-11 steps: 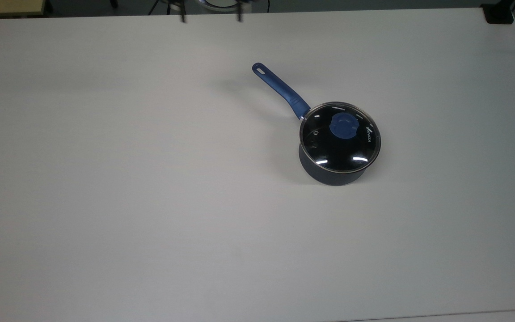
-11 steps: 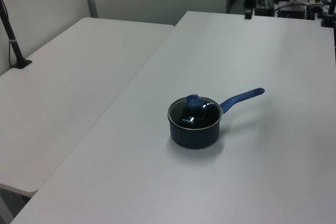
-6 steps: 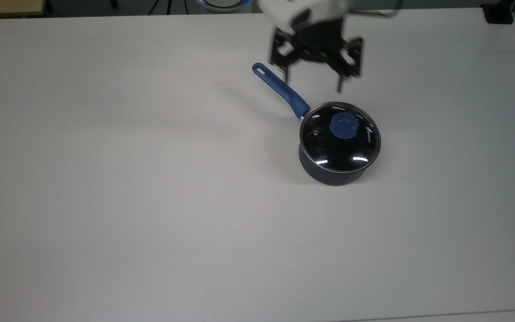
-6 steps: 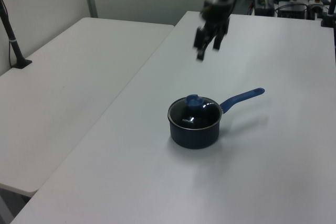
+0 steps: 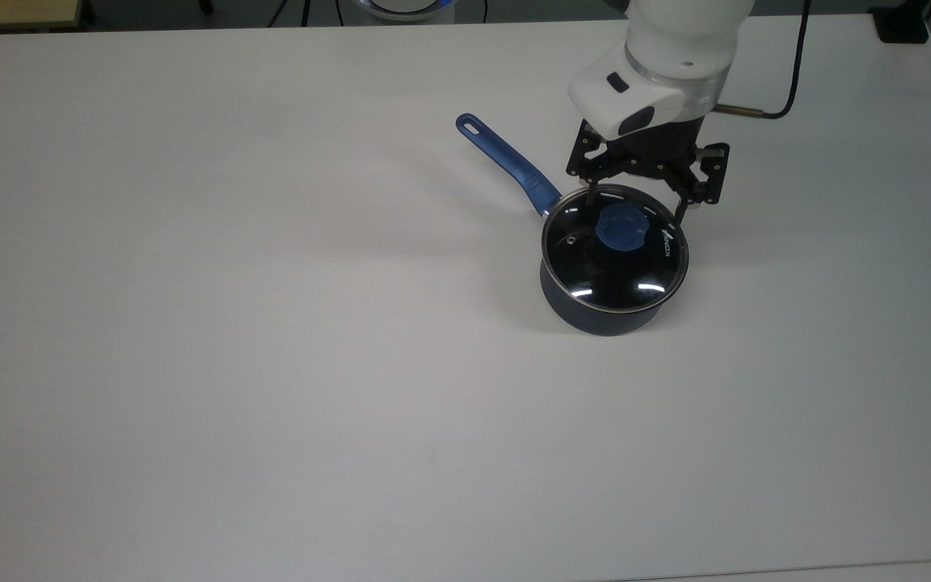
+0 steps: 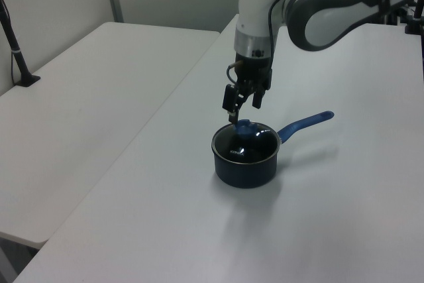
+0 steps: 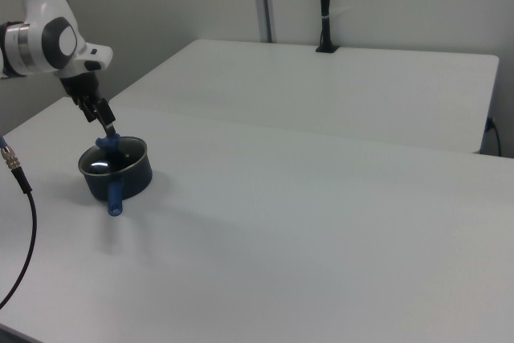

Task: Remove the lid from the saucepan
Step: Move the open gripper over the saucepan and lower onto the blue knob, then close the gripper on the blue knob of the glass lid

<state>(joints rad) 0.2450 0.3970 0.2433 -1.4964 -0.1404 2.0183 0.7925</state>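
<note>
Plainly little is done so far. Reading the top view from its left: bare white bench, then the long blue handle slanting toward the small dark navy round saucepan, which stands right of the top view's middle. The round clear glass lid with its blue knob sits seated on the pan. Above the knob hangs the black two-finger claw, its fingers spread wide and holding nothing. Lowering, pinching the knob and lifting all remain.
</note>
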